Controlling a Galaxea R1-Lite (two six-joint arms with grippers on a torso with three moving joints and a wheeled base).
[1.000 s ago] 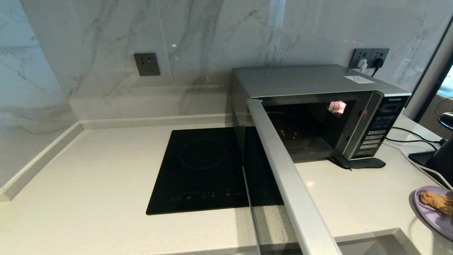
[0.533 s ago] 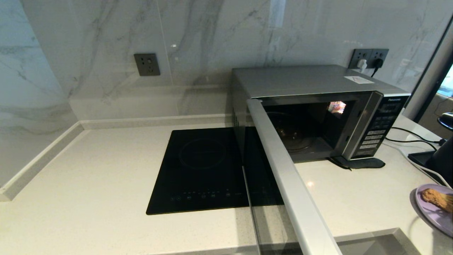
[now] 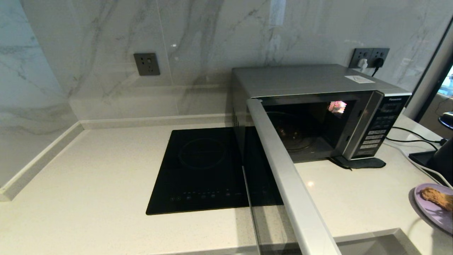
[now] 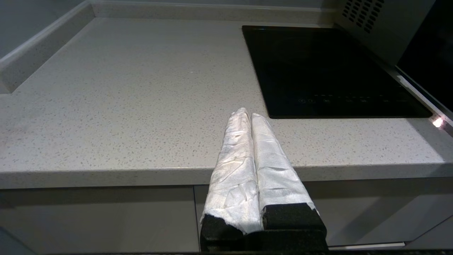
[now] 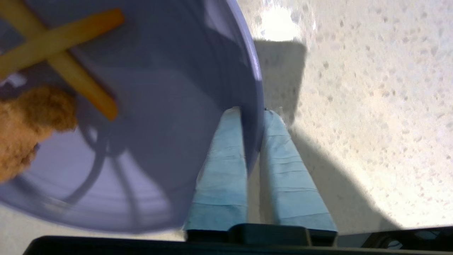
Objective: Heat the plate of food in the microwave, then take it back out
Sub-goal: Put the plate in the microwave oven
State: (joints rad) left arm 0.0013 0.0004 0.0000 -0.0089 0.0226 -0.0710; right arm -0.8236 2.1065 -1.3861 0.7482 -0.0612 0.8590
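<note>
Plate (image 3: 430, 210): lilac, at far right edge of head view, cut off by frame; raised over the table (image 3: 106, 170), shadow beneath; well apart from the microwave.
Food: brown fried chicken (image 5: 24, 131) and crossed orange-yellow fries (image 5: 60, 46) on the plate.
Right tool (image 5: 253, 113): clamped on the plate rim, one taped finger (image 5: 223, 166) above the rim, the other below; speckled table under it.
Left tool (image 4: 247, 115): taped fingers pressed together, nothing between them; hovering just off the table's front edge, near the hob's front left corner.
Microwave (image 3: 318, 88): silver-grey, at back right of table; door (image 3: 283, 166) swung wide open toward the camera, dark cavity exposed, glass turntable (image 3: 293, 138) visible inside, no dish on it; black button panel (image 3: 377, 131) on right side.
Hob (image 3: 201, 170): flat black, set into table left of the microwave, partly behind the open door.
Wall: grey socket (image 3: 146, 64) above the hob; second socket (image 3: 368, 58) with plugs behind the microwave.
Cables (image 3: 410, 138): black and white, on table right of the microwave.
</note>
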